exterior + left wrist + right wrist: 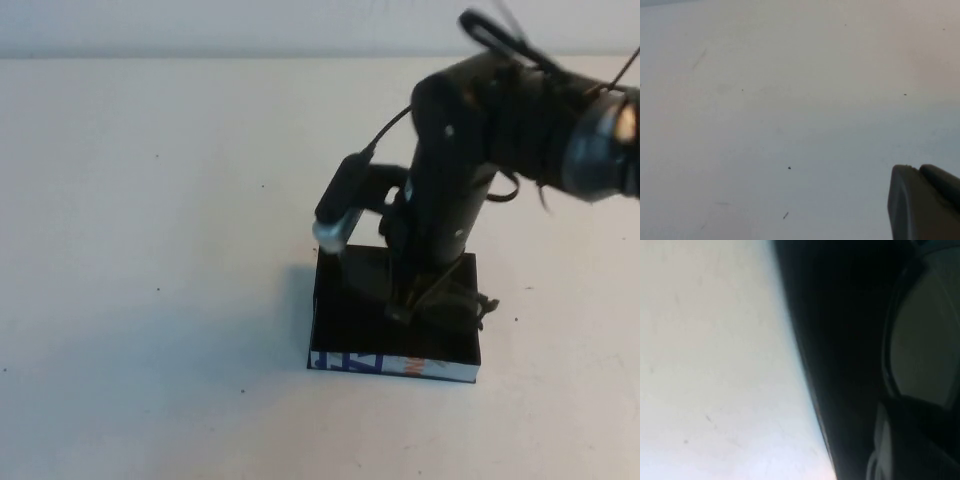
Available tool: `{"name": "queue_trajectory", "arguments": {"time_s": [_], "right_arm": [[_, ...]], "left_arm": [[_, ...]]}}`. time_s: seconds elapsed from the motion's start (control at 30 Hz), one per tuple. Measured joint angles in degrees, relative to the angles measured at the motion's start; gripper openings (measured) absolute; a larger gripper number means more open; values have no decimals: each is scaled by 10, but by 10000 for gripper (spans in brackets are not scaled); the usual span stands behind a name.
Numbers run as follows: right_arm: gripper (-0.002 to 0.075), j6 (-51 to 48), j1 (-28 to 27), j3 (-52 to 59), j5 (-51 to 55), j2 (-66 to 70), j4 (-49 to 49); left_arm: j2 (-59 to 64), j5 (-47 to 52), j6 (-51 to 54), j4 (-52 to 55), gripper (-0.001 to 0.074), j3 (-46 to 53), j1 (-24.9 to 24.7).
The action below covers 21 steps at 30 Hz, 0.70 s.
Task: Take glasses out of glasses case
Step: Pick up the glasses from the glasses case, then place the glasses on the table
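The glasses case (350, 320) is a flat black box lying open on the white table, its near side wall (395, 365) white with blue and orange print. My right gripper (420, 295) reaches down into the case at its right half. Part of the black glasses (472, 303) shows beside it at the case's right edge. In the right wrist view the dark inside of the case (840, 340) and one lens of the glasses (925, 340) are very close. My left gripper (917, 169) shows only in the left wrist view, shut and empty over bare table.
The white table (150, 250) spreads around the case on all sides, with a pale wall (200, 25) along its far edge. The right arm (520, 120) and its cables hang over the case's far right side.
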Motion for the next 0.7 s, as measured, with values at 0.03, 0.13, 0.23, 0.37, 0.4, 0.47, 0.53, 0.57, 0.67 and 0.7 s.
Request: {"name": "queue_trajectory", "arguments": {"time_s": [0.03, 0.13, 0.23, 0.37, 0.4, 0.47, 0.53, 0.57, 0.67, 0.7], "right_arm": [[74, 27, -7, -1, 3, -17, 3], [74, 92, -41, -1, 12, -76, 25], [74, 136, -100, 9, 13, -133, 61], [73, 190, -196, 76, 14, -205, 75], [73, 202, -217, 103, 14, -217, 76], [73, 219, -267, 166, 3, -243, 87], [73, 225, -304, 226, -27, -261, 117], [73, 225, -316, 259, -47, -266, 136], [73, 226, -328, 337, -118, -268, 177], [73, 226, -329, 360, -143, -266, 185]], "left_arm": [[0, 0, 0, 0, -4, 0, 0], [0, 0, 0, 0, -4, 0, 0], [0, 0, 0, 0, -4, 0, 0], [0, 0, 0, 0, -4, 0, 0], [0, 0, 0, 0, -4, 0, 0], [0, 0, 0, 0, -4, 0, 0], [0, 0, 0, 0, -4, 0, 0], [0, 0, 0, 0, -4, 0, 0], [0, 0, 0, 0, -4, 0, 0], [0, 0, 0, 0, -4, 0, 0]]}}
